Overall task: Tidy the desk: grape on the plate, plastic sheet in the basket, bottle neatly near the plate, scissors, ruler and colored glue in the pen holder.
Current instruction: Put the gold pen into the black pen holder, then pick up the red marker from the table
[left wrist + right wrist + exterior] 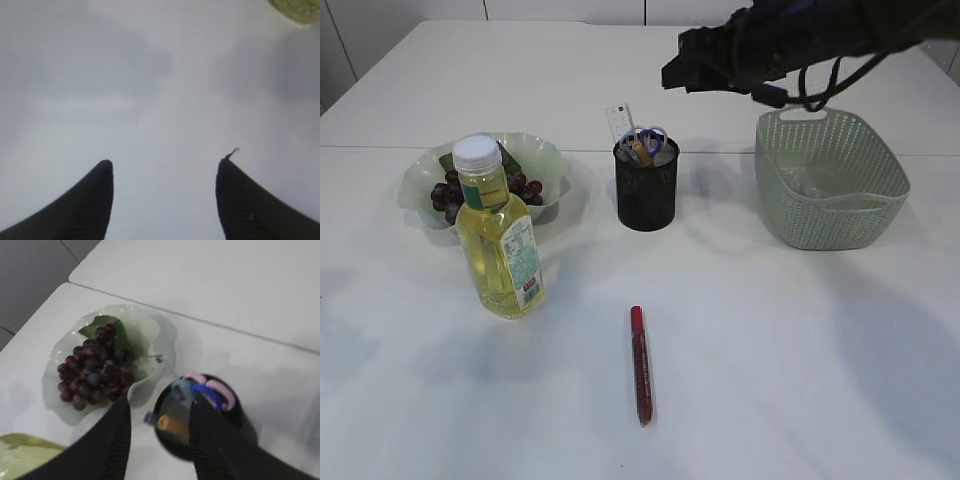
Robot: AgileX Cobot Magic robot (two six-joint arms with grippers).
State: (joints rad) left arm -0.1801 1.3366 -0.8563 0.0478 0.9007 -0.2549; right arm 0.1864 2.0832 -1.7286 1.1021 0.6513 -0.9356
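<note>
Two arms belong to our rig, but only the right one shows in the exterior view, dark and raised high over the back of the table (800,380), reaching from the right toward the middle. Below it stands the basket (835,215), with something pale inside that may be the plastic sheet, though we cannot tell. The plate (552,160) holds the grape (95,372), and the bottle (500,240) stands upright just beside the plate. The pen holder (646,195) already carries the scissors (210,390), the ruler (619,121) and an orange-tipped stick (172,424). We judge that the step at the holder is finishing, and the red pen-like item (639,365), probably the colored glue, lies alone near the front. The next move calls for a low approach along its length. The right gripper (159,437) hovers above the holder, jaws parted and holding nothing. The left gripper (165,187) hangs over bare table, spread and empty.
</note>
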